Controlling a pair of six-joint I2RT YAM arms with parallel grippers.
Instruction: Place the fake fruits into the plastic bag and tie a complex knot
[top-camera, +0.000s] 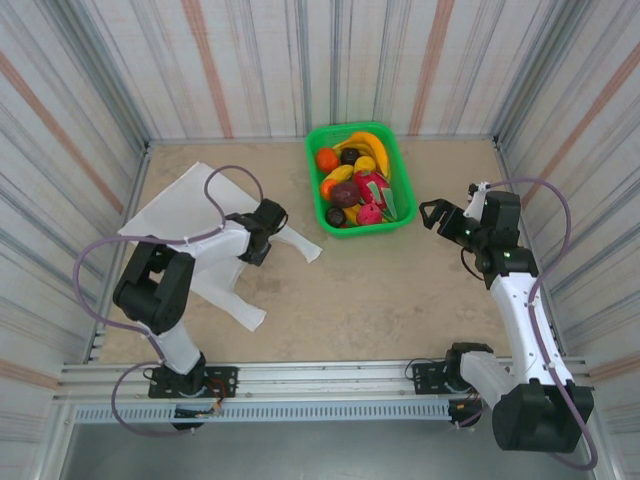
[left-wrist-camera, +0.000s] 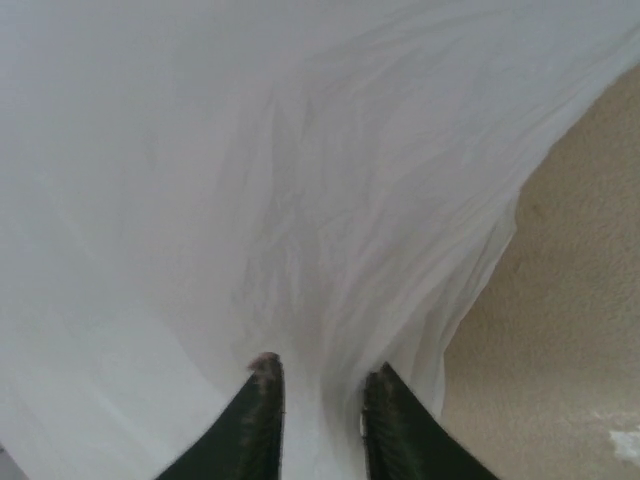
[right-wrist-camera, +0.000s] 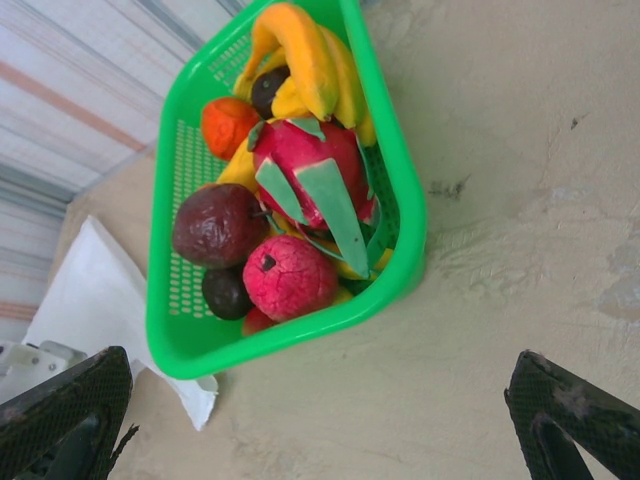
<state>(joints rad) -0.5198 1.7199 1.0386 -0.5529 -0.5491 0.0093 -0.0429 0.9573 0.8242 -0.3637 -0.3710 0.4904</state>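
Fake fruits — glossy plastic bananas, orange, maroon and pink-red pieces — fill a green rectangular plastic basket. Left of it a thin translucent white plastic bag lies flat, its film between the left gripper's closing fingers. Right gripper, jaws wide apart, hangs beside the basket.

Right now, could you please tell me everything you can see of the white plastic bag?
The thin, crinkly white plastic bag lies flat and untied on the beige table, left of the green plastic basket. Its two handle strips reach out to the right and near side, one ending close to the basket's corner. The left claw has wrinkled film between its narrowly spaced fingers; whether it is pinched, I cannot tell.
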